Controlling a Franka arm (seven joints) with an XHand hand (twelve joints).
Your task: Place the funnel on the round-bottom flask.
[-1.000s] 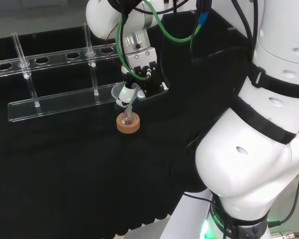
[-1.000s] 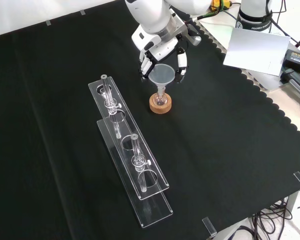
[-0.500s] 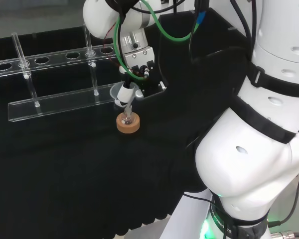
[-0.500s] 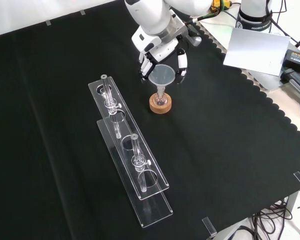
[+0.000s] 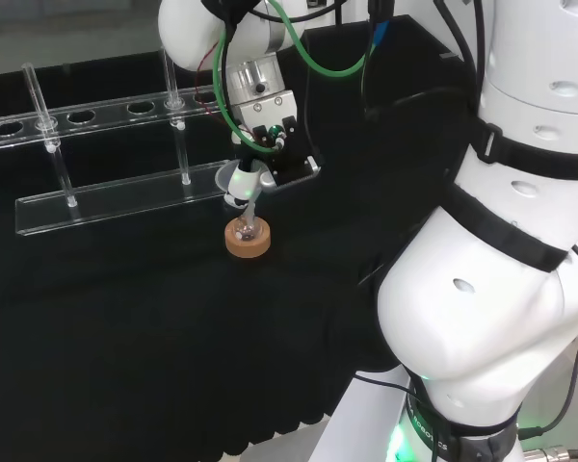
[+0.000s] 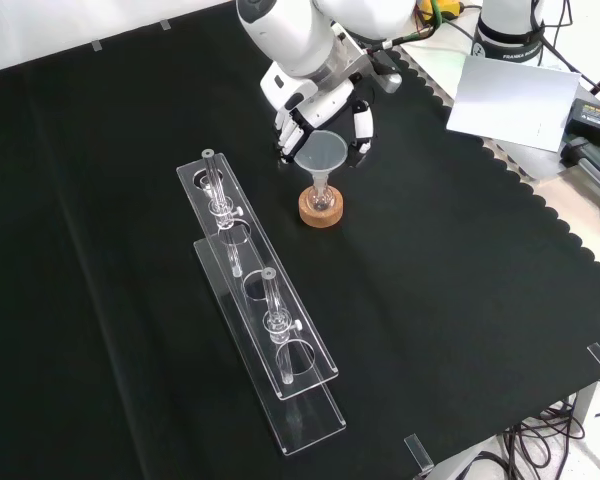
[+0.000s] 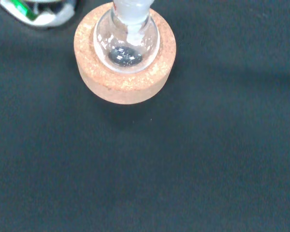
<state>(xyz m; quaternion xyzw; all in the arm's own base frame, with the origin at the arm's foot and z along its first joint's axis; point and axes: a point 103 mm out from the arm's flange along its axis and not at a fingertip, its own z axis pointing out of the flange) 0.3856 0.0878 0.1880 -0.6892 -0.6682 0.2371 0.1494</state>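
Note:
A clear funnel (image 6: 321, 154) stands over the small round-bottom flask (image 6: 321, 199), its stem down in the flask's neck. The flask rests in a cork ring (image 6: 321, 211) on the black cloth. The hand (image 6: 325, 108) reaches down from the top of the front view, and its fingers (image 6: 286, 132) and thumb (image 6: 361, 128) curl round the funnel's rim from both sides. In the head view the funnel (image 5: 237, 180) sits under the hand (image 5: 270, 135), above the cork ring (image 5: 248, 241). The wrist view looks down on the flask (image 7: 127, 42), the ring (image 7: 125, 77) and the stem (image 7: 131, 8).
A clear two-level tube rack (image 6: 265, 330) lies on the cloth to the left of the flask in the front view, with two glass tubes (image 6: 216, 195) standing in it. A white sheet (image 6: 507, 100) and cables lie beyond the cloth's scalloped right edge.
The arm's upper link has swung slightly left in the front view and the hand has shifted a little with it. The funnel stays over the flask, nudged slightly left.

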